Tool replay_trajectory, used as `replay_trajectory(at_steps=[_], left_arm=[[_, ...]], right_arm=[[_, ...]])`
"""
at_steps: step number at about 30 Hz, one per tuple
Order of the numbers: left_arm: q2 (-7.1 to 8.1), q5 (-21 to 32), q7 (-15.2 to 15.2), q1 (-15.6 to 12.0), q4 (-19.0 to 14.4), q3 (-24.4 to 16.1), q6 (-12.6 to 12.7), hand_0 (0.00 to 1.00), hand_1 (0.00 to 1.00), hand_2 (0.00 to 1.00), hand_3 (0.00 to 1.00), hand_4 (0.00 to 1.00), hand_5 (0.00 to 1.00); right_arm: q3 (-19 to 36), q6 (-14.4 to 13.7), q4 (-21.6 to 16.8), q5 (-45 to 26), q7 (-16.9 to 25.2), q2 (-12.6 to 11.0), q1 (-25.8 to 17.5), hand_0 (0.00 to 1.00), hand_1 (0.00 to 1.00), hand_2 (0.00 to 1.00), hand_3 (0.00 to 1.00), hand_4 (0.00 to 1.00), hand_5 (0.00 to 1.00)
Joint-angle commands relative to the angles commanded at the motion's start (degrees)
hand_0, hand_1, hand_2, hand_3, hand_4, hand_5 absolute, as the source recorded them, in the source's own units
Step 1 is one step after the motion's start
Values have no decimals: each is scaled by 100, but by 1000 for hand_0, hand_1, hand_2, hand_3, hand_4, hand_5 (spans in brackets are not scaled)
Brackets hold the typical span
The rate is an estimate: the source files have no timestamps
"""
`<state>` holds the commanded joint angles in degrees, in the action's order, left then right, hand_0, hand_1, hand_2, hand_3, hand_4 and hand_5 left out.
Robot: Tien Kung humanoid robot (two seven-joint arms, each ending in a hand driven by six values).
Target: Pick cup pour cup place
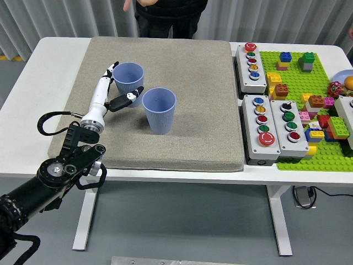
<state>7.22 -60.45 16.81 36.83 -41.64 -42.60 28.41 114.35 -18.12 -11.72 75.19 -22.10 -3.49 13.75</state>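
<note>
Two lilac ribbed cups stand upright on the grey mat (182, 72). The far cup (129, 77) sits left of centre and the near cup (159, 110) stands just to its right and closer to me. My left hand (118, 84) reaches in from the lower left, its white fingers spread around the far cup's left side. Its thumb (126, 100) lies across the front of that cup's base. The hand is open and the cup still rests on the mat. Both cups look empty. The right arm is out of the picture.
Three grey button boxes (252, 62) (274, 128) lie right of the mat. A green baseplate (309, 88) with loose bricks fills the far right. A person stands at the far edge (165, 14).
</note>
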Motion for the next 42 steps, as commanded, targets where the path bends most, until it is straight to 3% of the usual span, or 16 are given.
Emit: replay_trajectory(at_steps=[25, 26, 31, 32, 42], left_arm=[[-179, 245, 53, 342, 341, 235, 16, 893, 879, 982, 994, 891, 423], [-173, 245, 70, 339, 319, 215, 51, 798, 788, 912, 921, 889, 419], [-159, 205, 108, 306, 233, 182, 147, 798, 788, 912, 921, 889, 419], [-162, 196, 113, 304, 224, 181, 158, 761, 750, 877, 881, 884, 412], [-180, 187, 93, 276, 260, 201, 83, 753, 747, 872, 852, 884, 408]], right_arm=[[5, 29, 5, 14, 3, -9, 85, 668, 608, 552, 544, 2, 170], [5, 28, 6, 9, 8, -8, 86, 668, 608, 553, 545, 2, 169], [11, 35, 8, 35, 5, -6, 78, 668, 608, 553, 545, 2, 169], [15, 37, 7, 45, 2, -4, 75, 668, 608, 553, 546, 2, 170], [20, 47, 10, 69, 12, -7, 77, 668, 607, 553, 546, 2, 169]])
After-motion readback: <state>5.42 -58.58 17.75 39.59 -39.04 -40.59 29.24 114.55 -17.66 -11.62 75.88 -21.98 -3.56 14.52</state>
